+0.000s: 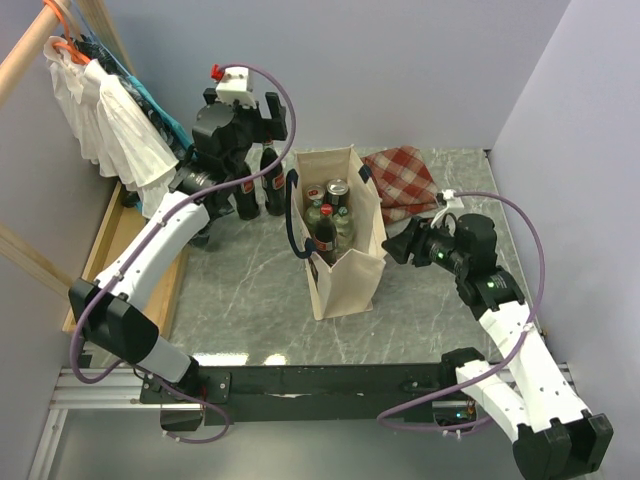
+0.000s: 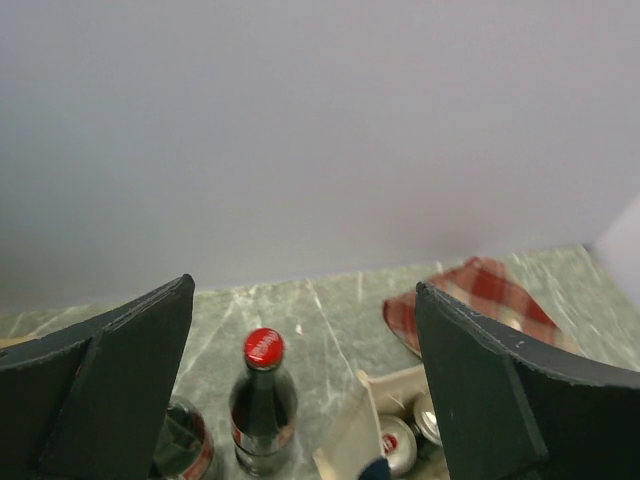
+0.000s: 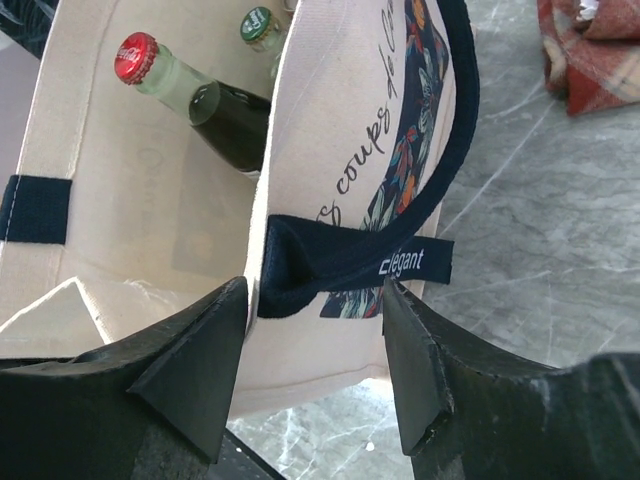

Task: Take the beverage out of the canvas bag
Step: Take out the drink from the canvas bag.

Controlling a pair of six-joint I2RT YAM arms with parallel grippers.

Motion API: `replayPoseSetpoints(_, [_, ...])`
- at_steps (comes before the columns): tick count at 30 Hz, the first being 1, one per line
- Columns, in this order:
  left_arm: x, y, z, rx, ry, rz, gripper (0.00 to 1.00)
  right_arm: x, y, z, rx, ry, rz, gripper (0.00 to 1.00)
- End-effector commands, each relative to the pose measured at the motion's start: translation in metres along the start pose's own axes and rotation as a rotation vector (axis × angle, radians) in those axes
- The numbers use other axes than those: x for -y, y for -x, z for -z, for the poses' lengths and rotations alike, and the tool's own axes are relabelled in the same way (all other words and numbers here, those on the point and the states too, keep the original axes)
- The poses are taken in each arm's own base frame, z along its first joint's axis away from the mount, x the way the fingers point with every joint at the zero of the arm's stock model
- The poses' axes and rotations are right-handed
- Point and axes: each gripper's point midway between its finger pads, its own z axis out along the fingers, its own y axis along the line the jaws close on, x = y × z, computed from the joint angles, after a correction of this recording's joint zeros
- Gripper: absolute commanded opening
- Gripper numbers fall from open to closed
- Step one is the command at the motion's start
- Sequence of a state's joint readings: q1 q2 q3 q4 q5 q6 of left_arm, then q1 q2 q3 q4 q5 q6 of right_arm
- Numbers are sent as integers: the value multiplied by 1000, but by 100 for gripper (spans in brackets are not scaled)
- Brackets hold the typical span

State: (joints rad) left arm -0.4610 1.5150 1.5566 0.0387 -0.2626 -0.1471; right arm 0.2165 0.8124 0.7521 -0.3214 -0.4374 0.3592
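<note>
The canvas bag (image 1: 345, 280) stood upright at the middle of the overhead view. It was a tall, boxy cream tote with dark navy loop handles (image 1: 291, 215). Its broad side carried a leafy print (image 3: 395, 140) with cursive lettering (a small tag on the handle strap read "elegant"). Its mouth gaped open, showing a dark cola bottle (image 1: 324, 235) with a red cap, a green-capped bottle (image 3: 258, 22) and the tops of cans (image 1: 338, 187).

Grey marbled bench (image 1: 240, 290) lay bare in front of the bag and toward the lower left of the frame. Just to the upper left of the bag stood two other dark bottles (image 1: 272, 185). To its upper right a red checked cloth (image 1: 405, 175) lay crumpled near the back wall (image 1: 400, 70). A wooden tray (image 1: 100, 250) and hanging clothes (image 1: 110, 125) crowded the left edge.

The right claw (image 3: 315, 290) sat at the bag's right-hand wall, astride the rim where a handle was sewn on. Its fingers (image 3: 200, 370) stood apart with the wall between them, not pinched shut on it. The left claw (image 2: 305, 300) hovered above the two standing bottles, up and left of the bag. It was spread wide and held nothing, with one red cap showing low between its fingers in its own camera.
</note>
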Motion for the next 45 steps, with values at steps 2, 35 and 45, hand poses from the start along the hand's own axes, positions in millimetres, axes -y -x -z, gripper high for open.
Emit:
replayPoseSetpoints(2, [35, 19, 16, -43, -201, 8, 96, -10, 12, 13, 43, 10, 43, 64])
replayPoseSetpoints(35, [95, -28, 89, -520, -698, -123, 99, -11, 13, 13, 46, 10, 21, 78])
replayPoseSetpoints(45, [96, -57, 96, -601, -699, -149, 99, -9, 11, 9, 38, 12, 18, 78])
